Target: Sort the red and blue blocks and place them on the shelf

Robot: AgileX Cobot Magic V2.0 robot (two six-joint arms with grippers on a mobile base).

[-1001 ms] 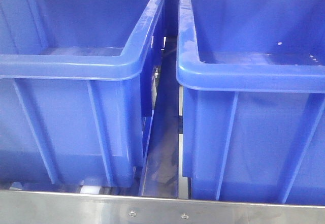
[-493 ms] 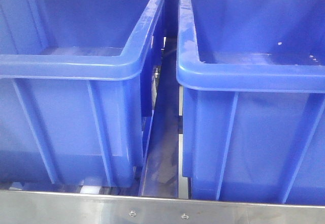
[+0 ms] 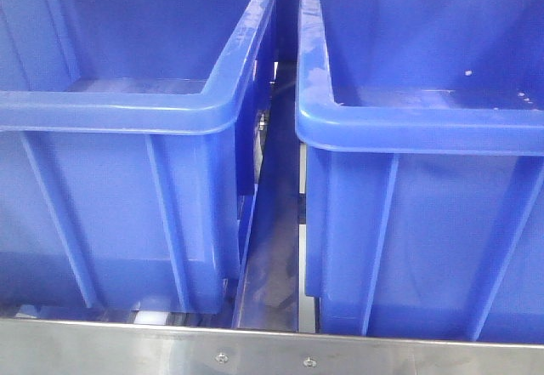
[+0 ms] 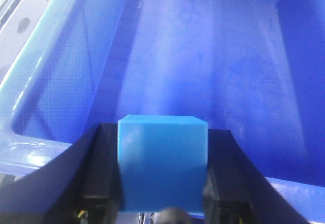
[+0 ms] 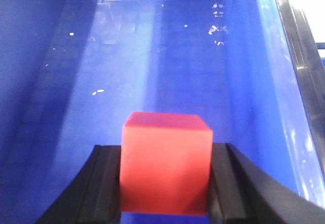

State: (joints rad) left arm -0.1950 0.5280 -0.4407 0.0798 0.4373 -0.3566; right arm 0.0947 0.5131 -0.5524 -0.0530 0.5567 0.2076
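In the left wrist view my left gripper (image 4: 162,176) is shut on the blue block (image 4: 162,158), held above the inside of a large blue bin (image 4: 213,56). In the right wrist view my right gripper (image 5: 166,183) is shut on the red block (image 5: 166,163), held above the floor of another blue bin (image 5: 152,56). The front view shows neither gripper nor either block. The shelf's flat riveted front rail (image 3: 263,354) runs along the bottom of the front view.
Two large blue bins stand side by side on the shelf, the left bin (image 3: 119,179) and the right bin (image 3: 425,205), with a narrow gap (image 3: 276,247) between them. White specks lie on the right bin's floor (image 5: 218,28).
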